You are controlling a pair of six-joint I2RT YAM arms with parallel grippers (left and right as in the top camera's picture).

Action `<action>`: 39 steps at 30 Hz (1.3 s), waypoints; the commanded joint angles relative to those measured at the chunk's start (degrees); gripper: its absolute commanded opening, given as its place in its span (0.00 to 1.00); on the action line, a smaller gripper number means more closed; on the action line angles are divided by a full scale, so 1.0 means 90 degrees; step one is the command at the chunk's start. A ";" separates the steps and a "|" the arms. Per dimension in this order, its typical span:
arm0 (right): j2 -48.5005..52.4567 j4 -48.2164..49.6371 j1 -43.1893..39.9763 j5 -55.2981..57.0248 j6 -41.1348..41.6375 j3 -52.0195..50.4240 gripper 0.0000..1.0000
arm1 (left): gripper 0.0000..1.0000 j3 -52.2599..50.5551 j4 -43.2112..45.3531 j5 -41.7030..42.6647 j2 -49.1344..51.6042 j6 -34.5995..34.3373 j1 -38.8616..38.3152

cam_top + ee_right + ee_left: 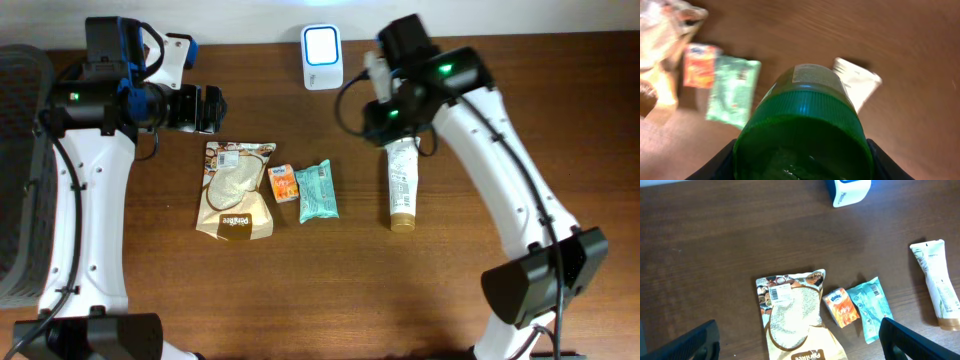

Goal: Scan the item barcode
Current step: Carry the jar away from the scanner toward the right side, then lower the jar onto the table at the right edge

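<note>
A green jar with a ribbed green lid (802, 125) and a pale label fills the right wrist view. My right gripper (802, 167) is shut on the jar, with a dark finger (715, 167) on either side of the lid. From overhead the right gripper (388, 118) hangs above the top of the white tube (402, 180), and the jar is mostly hidden under it. The white scanner (321, 55) with a lit blue face stands at the back centre. My left gripper (210, 108) is open and holds nothing, above the brown snack bag (237, 190).
On the table lie an orange tissue pack (284, 183) and a teal packet (318, 190) between the bag and the tube. A dark mesh basket (22, 170) stands at the left edge. The scanner (847, 191) also shows at the top of the left wrist view.
</note>
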 commanded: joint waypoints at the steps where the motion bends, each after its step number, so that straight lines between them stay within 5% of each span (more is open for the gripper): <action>1: -0.0005 -0.0107 -0.0729 0.0012 0.0699 -0.0024 0.43 | 0.99 0.0022 -0.0005 0.0019 0.0019 0.0104 0.0017; 10: 0.0017 -0.0260 -0.2171 0.0015 0.0908 -0.0073 0.43 | 0.99 0.0022 -0.0005 0.0022 0.0022 0.0104 0.0017; 39: 0.0017 0.1715 -0.3589 0.0063 0.1246 -0.2994 0.44 | 0.99 0.0022 -0.0005 0.0022 0.0022 0.0104 0.0017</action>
